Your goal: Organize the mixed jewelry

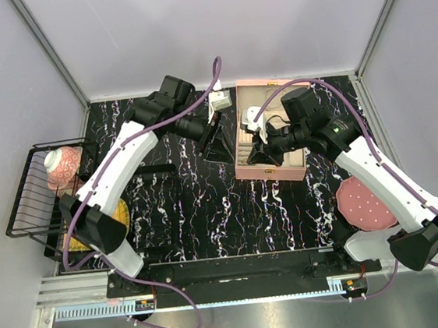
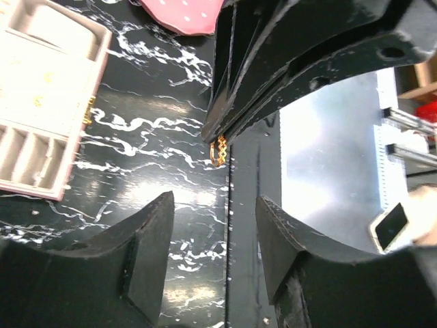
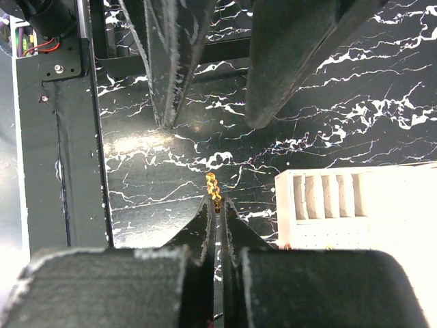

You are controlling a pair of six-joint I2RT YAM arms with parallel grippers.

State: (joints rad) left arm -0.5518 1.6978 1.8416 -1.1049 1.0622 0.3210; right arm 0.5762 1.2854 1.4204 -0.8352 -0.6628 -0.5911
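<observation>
Black marbled table (image 1: 193,214) below, pink box (image 1: 271,173) just to the right. At the right gripper (image 3: 217,203): clamped shut on the ring (image 3: 213,186), pinching 1 edge at the very tips, above the table, left of the box. At the left gripper (image 2: 213,203): open, 2 fingers spread either side, touching nothing. Probably light, stiff, slick and easily dropped; best pinched across the band. Seen edge-on, long axis in line with the right fingers, free end toward the left gripper.

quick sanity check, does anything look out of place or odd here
The small twisted gold ring hangs from the very tips of the shut right gripper, barely pinched, above the black marbled table rather than in the pink compartmented box.
</observation>
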